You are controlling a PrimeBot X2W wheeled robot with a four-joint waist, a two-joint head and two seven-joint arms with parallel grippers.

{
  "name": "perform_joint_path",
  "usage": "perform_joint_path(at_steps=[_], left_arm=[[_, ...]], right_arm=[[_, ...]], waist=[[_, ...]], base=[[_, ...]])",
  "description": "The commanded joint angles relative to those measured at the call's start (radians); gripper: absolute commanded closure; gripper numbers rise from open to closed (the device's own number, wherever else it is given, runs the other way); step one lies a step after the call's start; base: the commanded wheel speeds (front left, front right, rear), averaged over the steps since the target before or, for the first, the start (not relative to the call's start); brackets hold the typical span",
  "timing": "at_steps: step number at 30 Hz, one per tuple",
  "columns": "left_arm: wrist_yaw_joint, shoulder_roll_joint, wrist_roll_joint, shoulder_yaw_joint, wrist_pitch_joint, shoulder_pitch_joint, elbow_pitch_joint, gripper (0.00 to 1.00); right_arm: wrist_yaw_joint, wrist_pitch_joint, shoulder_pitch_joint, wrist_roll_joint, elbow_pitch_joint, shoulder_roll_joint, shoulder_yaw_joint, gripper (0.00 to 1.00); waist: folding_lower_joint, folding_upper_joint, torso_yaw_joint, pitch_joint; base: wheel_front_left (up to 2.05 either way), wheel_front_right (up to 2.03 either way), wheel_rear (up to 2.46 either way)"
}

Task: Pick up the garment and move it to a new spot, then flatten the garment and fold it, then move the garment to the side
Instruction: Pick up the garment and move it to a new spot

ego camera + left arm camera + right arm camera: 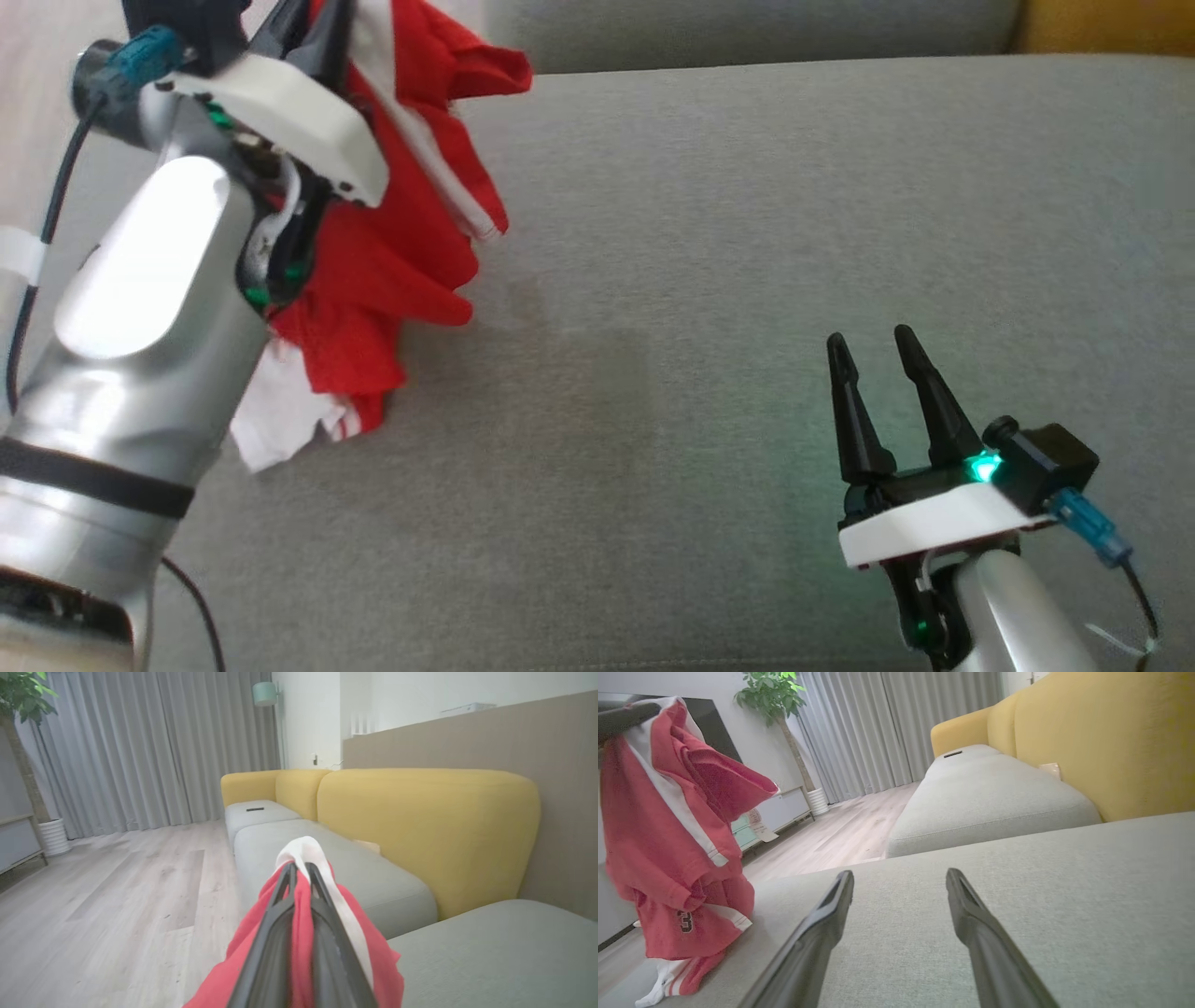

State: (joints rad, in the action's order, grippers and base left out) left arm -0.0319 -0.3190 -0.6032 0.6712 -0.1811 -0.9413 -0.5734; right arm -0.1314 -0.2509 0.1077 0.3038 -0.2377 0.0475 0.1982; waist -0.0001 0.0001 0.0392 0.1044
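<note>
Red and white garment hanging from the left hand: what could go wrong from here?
1. The left hand pinches a bunched fold of the red and white cloth garment, so the cloth may slip out.
2. It hangs by the edge of the grey fabric sofa cushion; released here, it may slide to the pale wooden floor.

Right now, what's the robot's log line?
left gripper: shut on red garment | red garment: hanging | right gripper: open, empty, over grey cushion
</note>
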Motion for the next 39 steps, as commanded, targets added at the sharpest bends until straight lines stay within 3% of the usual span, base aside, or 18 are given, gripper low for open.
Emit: perform_joint_path(at_steps=[1,6,17,31,32,33,34,39], left_arm=[[-0.013,-0.025,-0.013,-0.040,0.003,-0.050,0.060,1.00],[-0.042,0.003,-0.026,-0.048,-0.003,-0.047,0.143,1.00],[-0.052,0.095,-0.020,-0.032,-0.025,-0.127,0.259,1.00],[-0.059,0.156,0.037,0.039,-0.054,-0.125,0.098,1.00],[-0.053,0.166,0.039,0.042,-0.060,-0.124,0.078,0.80],[-0.043,0.177,0.039,0.046,-0.065,-0.120,0.058,0.32],[-0.035,0.191,0.049,0.056,-0.071,-0.117,0.012,0.00],[-0.013,0.213,0.065,0.059,-0.079,-0.107,-0.047,0.00]], right_arm=[[0.001,-0.011,0.017,0.009,0.038,0.003,0.021,0.00],[0.001,-0.011,0.019,0.014,0.038,0.003,0.023,0.00],[0.001,-0.011,0.032,0.035,0.049,0.003,0.043,0.00],[0.001,-0.011,0.066,0.077,0.093,0.003,0.083,0.00],[0.001,-0.011,0.066,0.079,0.096,0.003,0.085,0.00],[0.001,-0.011,0.066,0.081,0.098,0.003,0.086,0.00],[0.001,-0.011,0.065,0.083,0.098,0.003,0.086,0.00],[0.001,-0.011,0.062,0.077,0.098,0.003,0.079,0.00]], waist=[[0.0001,-0.0001,-0.028,0.000],[0.0001,-0.0001,-0.077,-0.002],[0.0001,-0.0001,-0.205,-0.001],[0.0001,-0.0001,-0.363,0.081],[0.0001,-0.0001,-0.369,0.087],[0.0001,-0.0001,-0.374,0.092],[0.0001,-0.0001,-0.377,0.098],[0.0001,-0.0001,-0.348,0.100]], base=[[0.00,0.00,0.00],[0.00,0.00,0.00],[0.00,0.00,0.00],[0.00,0.00,0.00],[0.00,0.00,0.00],[0.00,0.00,0.00],[0.00,0.00,0.00],[0.00,0.00,0.00]])
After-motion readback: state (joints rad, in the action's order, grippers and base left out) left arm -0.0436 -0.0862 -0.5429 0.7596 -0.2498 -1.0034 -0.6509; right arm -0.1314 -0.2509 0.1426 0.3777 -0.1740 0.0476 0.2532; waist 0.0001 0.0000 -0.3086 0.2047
